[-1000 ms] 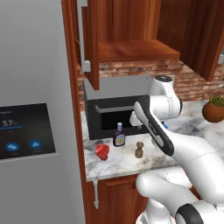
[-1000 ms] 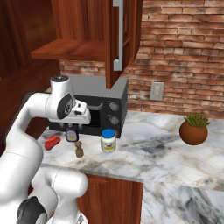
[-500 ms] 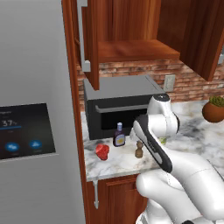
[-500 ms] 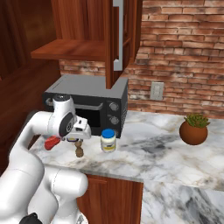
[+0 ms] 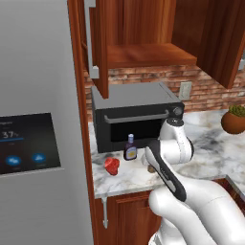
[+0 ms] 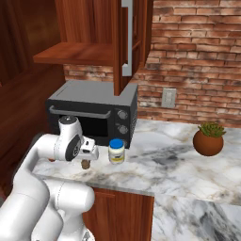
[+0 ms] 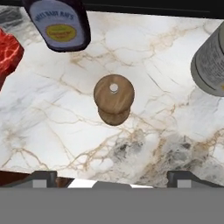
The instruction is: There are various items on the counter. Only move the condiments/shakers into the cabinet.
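As we hover directly above the pepper mill (image 7: 113,98), our jaws stand spread wide, ready to straddle it. It stands upright on the counter (image 7: 153,65), between the sauce bottle (image 7: 59,24) and jar (image 7: 210,65).

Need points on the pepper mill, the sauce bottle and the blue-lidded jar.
pepper mill (image 7: 113,97): hand view, round wooden top.
sauce bottle (image 5: 129,150): left base view, dark body.
blue-lidded jar (image 6: 116,154): right base view, labelled side under the lid.

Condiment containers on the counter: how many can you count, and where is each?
3. The bottle stands before the microwave, the pepper mill sits below the gripper, and the jar stands beside the mill. None seems hidden.
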